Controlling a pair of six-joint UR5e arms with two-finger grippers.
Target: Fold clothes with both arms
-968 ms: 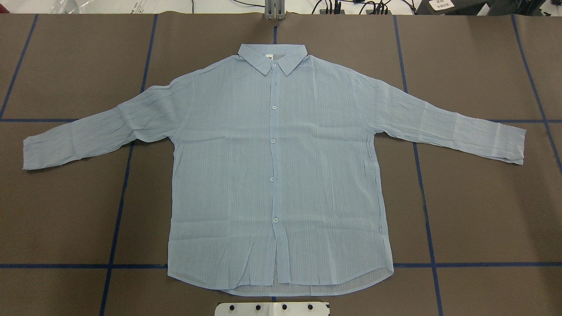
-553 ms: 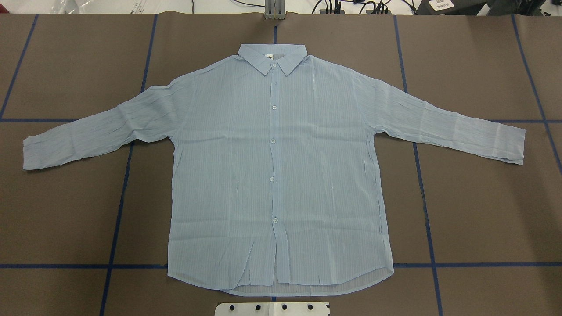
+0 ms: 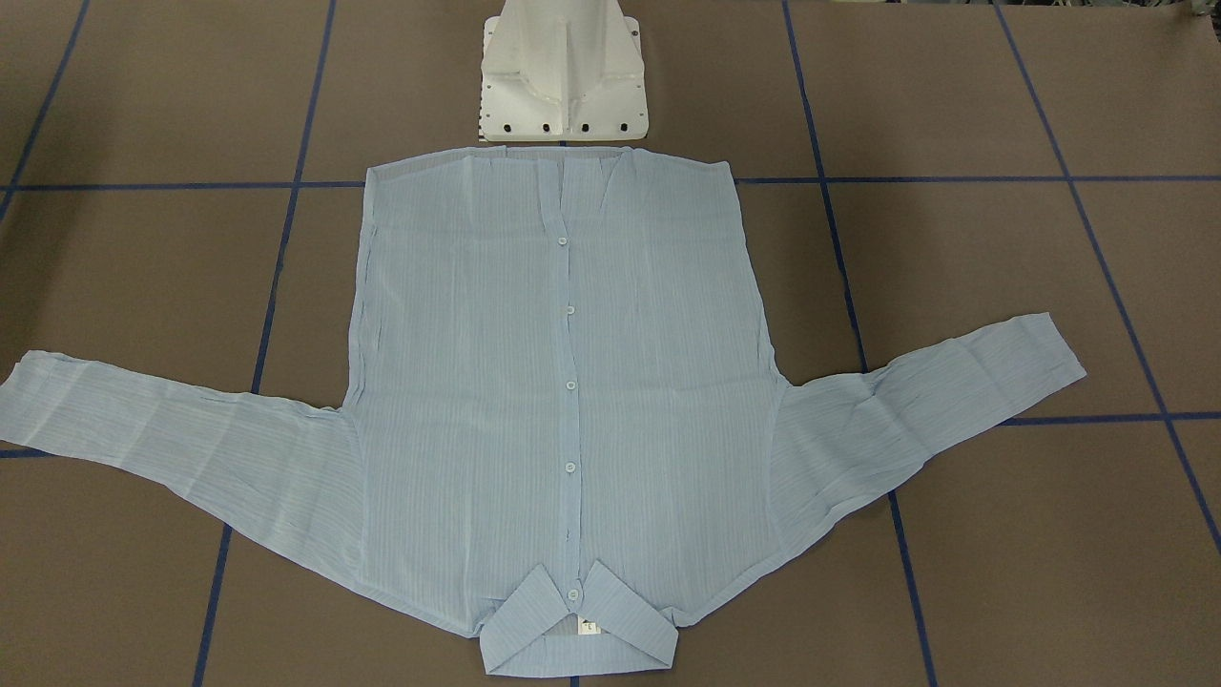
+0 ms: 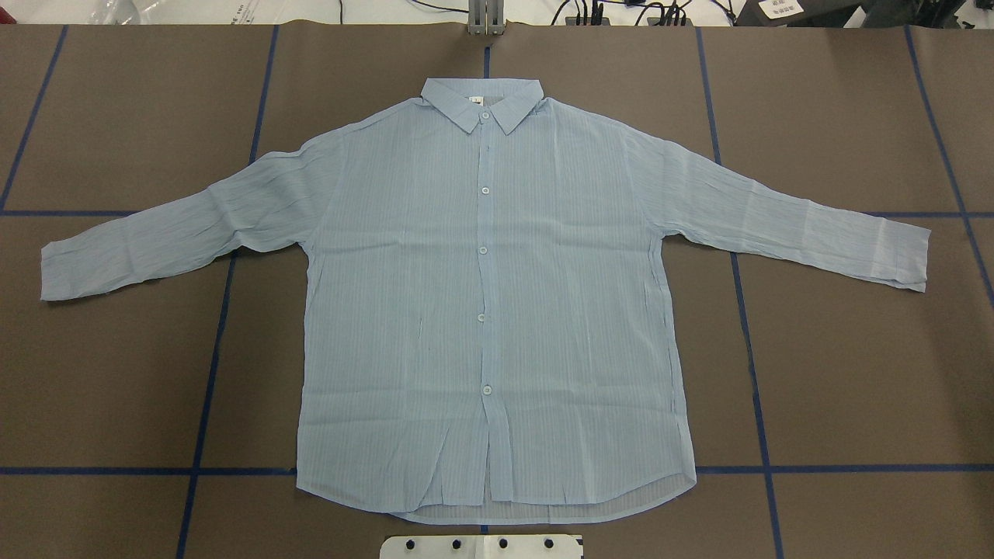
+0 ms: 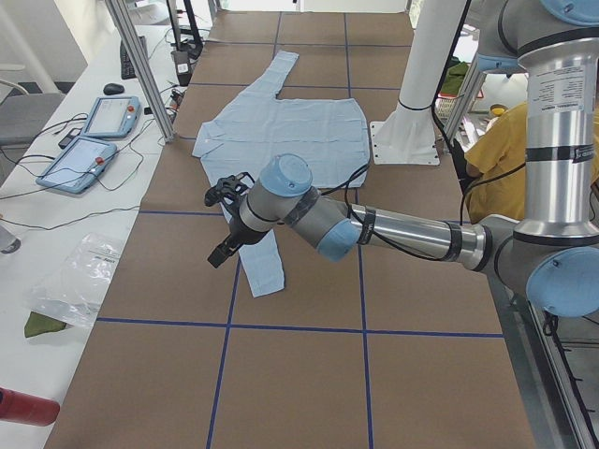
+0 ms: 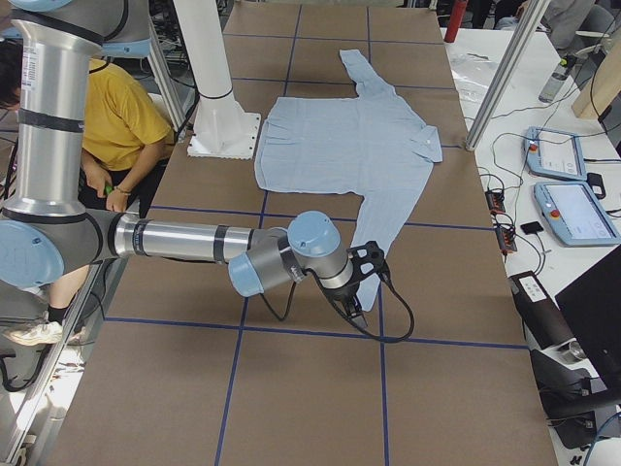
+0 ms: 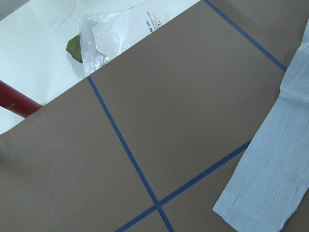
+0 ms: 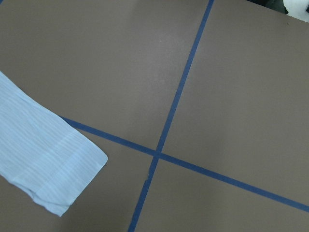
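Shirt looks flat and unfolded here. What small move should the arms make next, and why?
Probably lower each arm's gripper onto its nearest cuff. The shirt lies spread flat and buttoned. The left gripper hangs by the left cuff and the right gripper by the right cuff, neither touching cloth, so a grasp likely comes first.

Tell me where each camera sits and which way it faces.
Front-facing: across table, facing robot; shirt, pedestal.
Overhead: behind robot, looking down; shares both.
Left side: table end; left arm, left gripper.
Right side: opposite end; right arm, right gripper.
Left wrist: down at cuff; no arm.
Right wrist: down at other cuff.
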